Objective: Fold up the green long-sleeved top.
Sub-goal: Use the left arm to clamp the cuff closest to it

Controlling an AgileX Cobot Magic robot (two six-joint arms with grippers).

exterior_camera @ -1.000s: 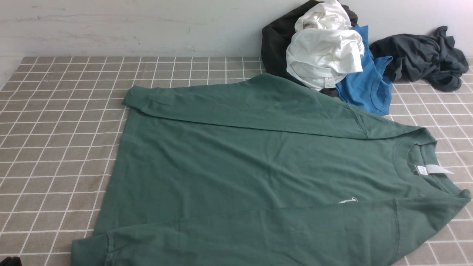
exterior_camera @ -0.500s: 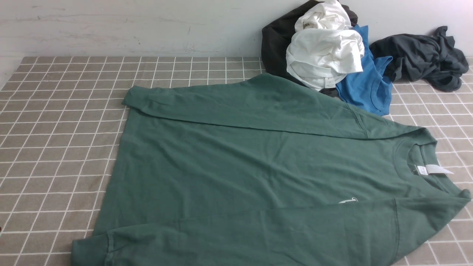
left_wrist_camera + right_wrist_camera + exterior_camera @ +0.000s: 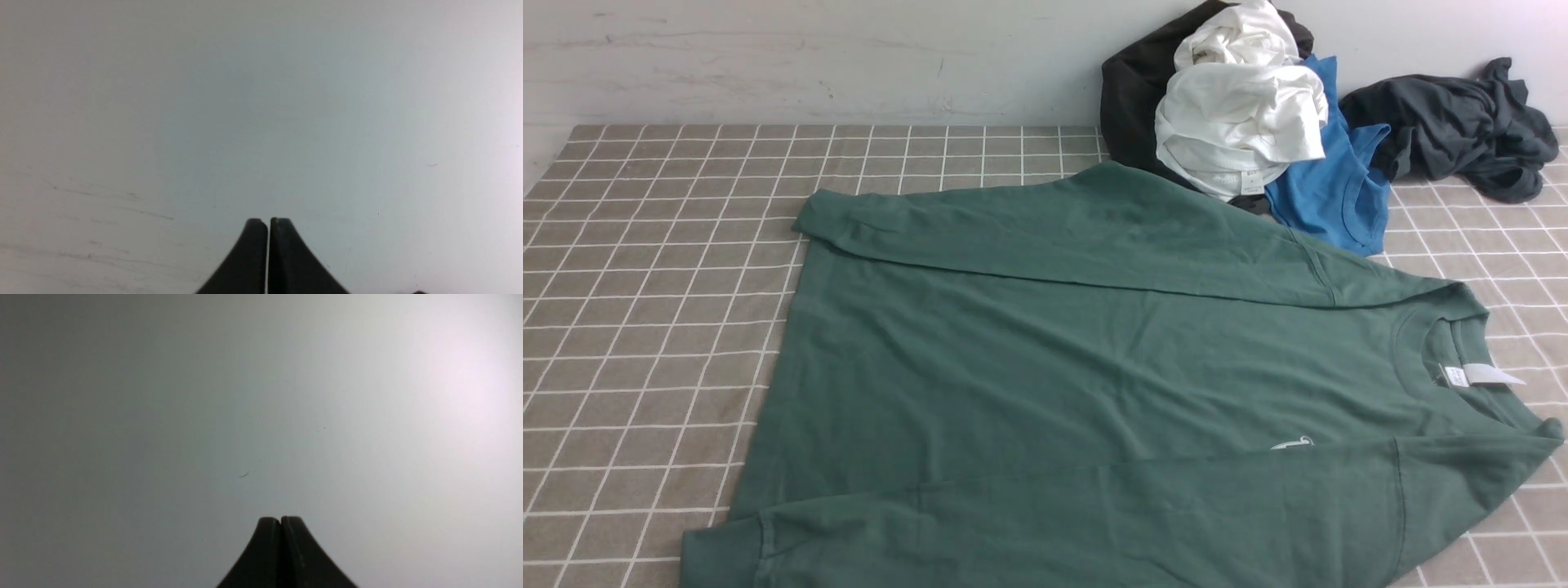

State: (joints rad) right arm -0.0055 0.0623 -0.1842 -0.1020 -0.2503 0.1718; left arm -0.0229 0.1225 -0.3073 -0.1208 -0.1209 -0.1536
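Withdrawn from the near left corner of the front view is a small dark shape that showed there a second ago; the clothes lie just as they did. The green long-sleeved top [image 3: 1029, 367] is spread over the middle of the table [image 3: 645, 327], reaching well toward the right, its near edge cut off by the view. Its collar [image 3: 1411, 351] is at the right and its hem [image 3: 778, 376] at the left. The far sleeve [image 3: 1045, 237] is laid across the body, its cuff at the far left corner of the top. The near sleeve [image 3: 1094, 523] also lies over the body, its cuff at the near left. A white label [image 3: 1490, 375] shows at the collar, and a small white mark [image 3: 1293, 443] sits on the chest, just beside the edge of the near sleeve. Soft creases run across the body.

Beyond the top, on the far right part of the table, a white garment [image 3: 1241, 122] is bunched over a black garment [image 3: 1131, 106], with a bright blue T-shirt [image 3: 1339, 196] beside them. Farther right lies a crumpled dark grey garment [image 3: 1462, 122]. Behind the table is a pale, scuffed wall [image 3: 849, 57].

The left end effector [image 3: 269, 221] has its tips together, raised before the wall with nothing between them. The right end effector [image 3: 280, 519] is likewise together and holds nothing.
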